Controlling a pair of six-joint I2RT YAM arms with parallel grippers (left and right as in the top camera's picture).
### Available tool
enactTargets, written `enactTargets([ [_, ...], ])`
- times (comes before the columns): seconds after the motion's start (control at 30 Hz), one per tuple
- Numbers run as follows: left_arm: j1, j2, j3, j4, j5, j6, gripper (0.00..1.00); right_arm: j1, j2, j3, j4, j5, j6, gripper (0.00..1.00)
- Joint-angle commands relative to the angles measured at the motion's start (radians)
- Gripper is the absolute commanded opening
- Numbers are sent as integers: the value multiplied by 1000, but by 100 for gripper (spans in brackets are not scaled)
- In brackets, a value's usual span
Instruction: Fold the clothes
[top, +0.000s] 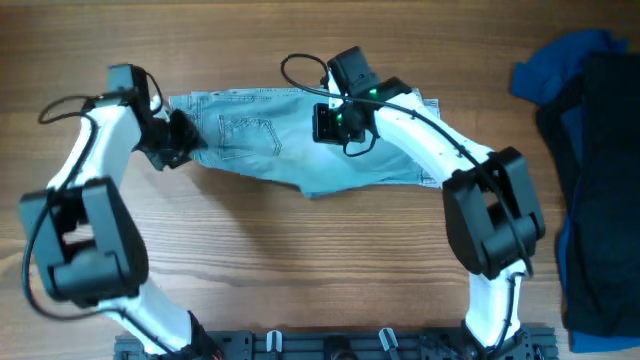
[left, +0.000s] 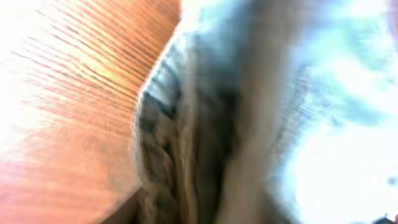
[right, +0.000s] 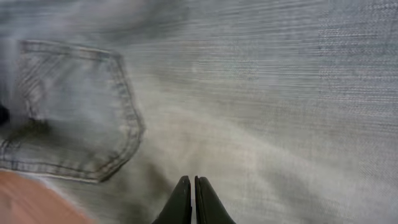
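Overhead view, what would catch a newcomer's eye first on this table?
Pale denim shorts lie spread across the middle of the wooden table, with both arms bent over them. The left gripper is at one end of them; the right gripper, shut, points at the cloth beside a back pocket. A heap of royal-blue and black clothes sits at the right edge.

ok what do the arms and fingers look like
The left arm and right arm are white rounded links with bulky black joint housings and thin black cables. A green light glows by the right wrist. The right fingers are black and taper to points.
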Motion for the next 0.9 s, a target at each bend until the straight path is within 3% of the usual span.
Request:
enactTargets([
  [0.0,-1,-82,24,-44,-13,11,93,23,-25,18,-6,-29,21,4],
  [0.13,0,-73,24,-74,-73,7,97,40,-24,18,13,-28,22,4],
  [0.3,0,-63,21,14,-212,40,100,58,-10,-1,43,43,22,4],
  [0.43,0,-40,21,143,-137,183,100,59,-10,-18,64,42,23,4],
  [0.8,-2,127,21,143,-136,244,99,59,-10,-19,65,51,23,4],
  [0.87,-2,145,21,143,-132,244,93,60,-10,-19,64,65,26,4],
])
